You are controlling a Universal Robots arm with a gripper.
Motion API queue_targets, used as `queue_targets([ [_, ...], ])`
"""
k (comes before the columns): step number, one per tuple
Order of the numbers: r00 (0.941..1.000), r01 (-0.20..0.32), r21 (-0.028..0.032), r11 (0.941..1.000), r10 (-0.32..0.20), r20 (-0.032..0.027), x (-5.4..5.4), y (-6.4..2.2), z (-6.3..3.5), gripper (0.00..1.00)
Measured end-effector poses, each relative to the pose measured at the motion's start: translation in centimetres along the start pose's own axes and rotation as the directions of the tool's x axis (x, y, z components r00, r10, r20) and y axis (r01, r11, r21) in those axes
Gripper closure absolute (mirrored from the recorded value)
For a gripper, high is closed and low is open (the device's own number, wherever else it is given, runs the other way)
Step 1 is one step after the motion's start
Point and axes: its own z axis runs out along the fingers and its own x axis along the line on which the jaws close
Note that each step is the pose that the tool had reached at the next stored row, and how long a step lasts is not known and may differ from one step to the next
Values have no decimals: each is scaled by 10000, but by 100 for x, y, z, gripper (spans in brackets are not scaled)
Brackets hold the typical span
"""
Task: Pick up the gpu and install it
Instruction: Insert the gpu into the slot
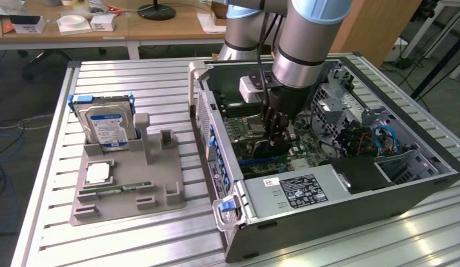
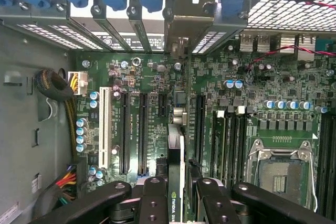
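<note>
We find the open computer case [image 1: 330,167] crowded: the arm's gripper [image 1: 276,127] stands low over the motherboard [image 2: 252,93] with the gpu [image 2: 176,145] edge-on between its fingers. The power supply [image 1: 296,192] and drive cage [image 1: 396,167] hem it closely. Outside, the slatted table [image 1: 148,78] beside the grey parts tray [image 1: 125,194] lies free.

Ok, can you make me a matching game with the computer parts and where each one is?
Things:
1. gpu
2. hard drive
3. memory stick

Places:
A. lying flat on the grey holder
B. gripped by the pincer inside the computer case
C. standing upright in the grey holder

Pairs: 1-B, 2-C, 3-A
</note>
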Motion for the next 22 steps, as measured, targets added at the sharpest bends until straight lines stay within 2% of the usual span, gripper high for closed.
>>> queue_targets([
  [3, 10000, 0, -3, 10000, 0, -50, 0, 5, 16, 74],
  [9, 10000, 0, -2, 10000, 0, -48, 0, 5, 17, 74],
  [10, 10000, 1, -2, 10000, -1, -34, -1, 5, 18, 74],
  [14, 10000, 1, -1, 10000, -1, 91, -2, -1, 19, 74],
  [22, 10000, 2, 1, 10000, -2, 97, -1, -19, 42, 74],
])
